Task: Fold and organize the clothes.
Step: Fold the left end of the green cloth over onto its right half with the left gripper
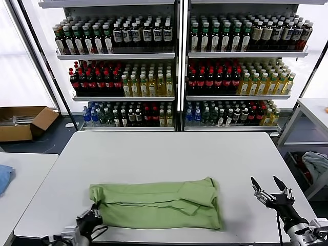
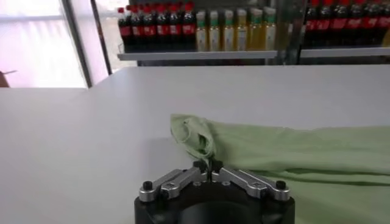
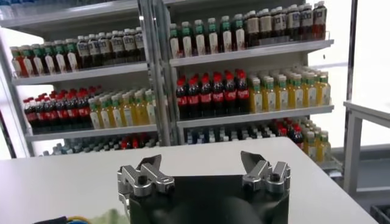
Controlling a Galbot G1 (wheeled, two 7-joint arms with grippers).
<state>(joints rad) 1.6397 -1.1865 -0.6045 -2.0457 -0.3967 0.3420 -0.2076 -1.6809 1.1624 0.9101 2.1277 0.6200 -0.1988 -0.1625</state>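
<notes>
Only left gripper (image 2: 209, 175) pinches shirt (image 2: 292, 152).

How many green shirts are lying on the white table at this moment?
1 can be seen: a partly folded green shirt near the front edge of the table. The left gripper is shut on its corner.

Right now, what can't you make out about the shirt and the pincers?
- Green shirt: folded over itself in the head view, so collar, buttons or print stay hidden.
- Left pincer: shut on the shirt's edge; how much cloth it holds is hidden by its fingers.
- Right pincer: open, clear of the shirt.
</notes>
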